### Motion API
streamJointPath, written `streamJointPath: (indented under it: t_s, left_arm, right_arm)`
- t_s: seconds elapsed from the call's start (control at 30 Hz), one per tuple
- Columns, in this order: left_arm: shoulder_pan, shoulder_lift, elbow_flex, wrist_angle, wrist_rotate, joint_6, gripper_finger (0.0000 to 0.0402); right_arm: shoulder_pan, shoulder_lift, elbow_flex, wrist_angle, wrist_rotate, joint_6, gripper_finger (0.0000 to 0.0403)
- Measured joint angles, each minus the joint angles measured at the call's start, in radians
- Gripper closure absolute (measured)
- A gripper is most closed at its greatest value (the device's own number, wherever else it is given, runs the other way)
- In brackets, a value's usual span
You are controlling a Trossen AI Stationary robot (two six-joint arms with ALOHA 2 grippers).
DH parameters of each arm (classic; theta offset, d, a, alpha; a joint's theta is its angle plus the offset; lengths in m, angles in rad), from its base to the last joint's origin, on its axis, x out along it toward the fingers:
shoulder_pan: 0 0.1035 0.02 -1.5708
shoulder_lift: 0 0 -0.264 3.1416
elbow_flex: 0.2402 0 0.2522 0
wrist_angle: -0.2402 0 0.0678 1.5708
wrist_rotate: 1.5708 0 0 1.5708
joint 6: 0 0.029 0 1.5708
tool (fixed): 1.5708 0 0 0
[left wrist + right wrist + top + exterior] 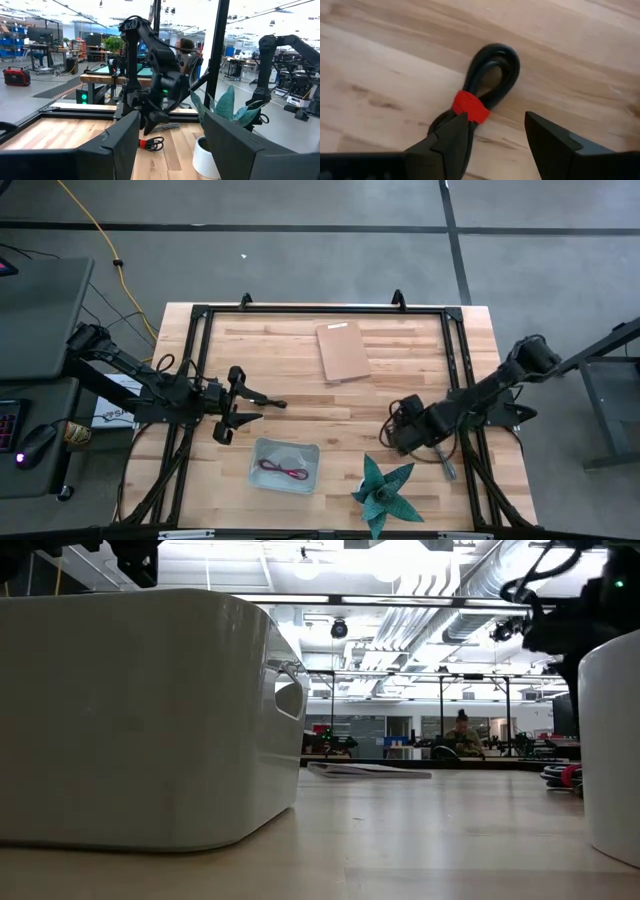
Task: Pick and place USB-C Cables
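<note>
Hands first: the right hand (492,132) hung low over the bench (290,355), fingers spread wide on either side of the coiled black-and-red cable (485,82), gripping nothing. Left hand (232,418) sat open and empty beside the tray (262,450) holding the red cable (284,471). Potted green plant (385,492) stood close by, brown board (343,351) further back.
</note>
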Motion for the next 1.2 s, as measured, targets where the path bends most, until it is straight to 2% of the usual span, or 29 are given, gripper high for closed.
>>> streamJointPath:
  t_s: [0.17,0.47,0.83,1.2]
  left_arm:
    - [0.0,0.0,0.0,0.0,0.0,-0.006,0.0198]
    - [0.0,0.0,0.0,0.0,0.0,-0.052,0.0197]
    - [0.0,0.0,0.0,0.0,0.0,-0.078,0.0197]
    - [0.0,0.0,0.0,0.0,0.0,-0.078,0.0197]
  right_arm:
    - [0.034,0.066,0.0,0.046,0.047,0.069,0.0215]
    - [0.038,0.151,0.0,0.132,0.112,0.075,0.0215]
    - [0.037,0.175,0.0,0.166,0.172,0.107,0.0215]
    - [0.037,0.267,0.004,0.211,0.166,0.105,0.0215]
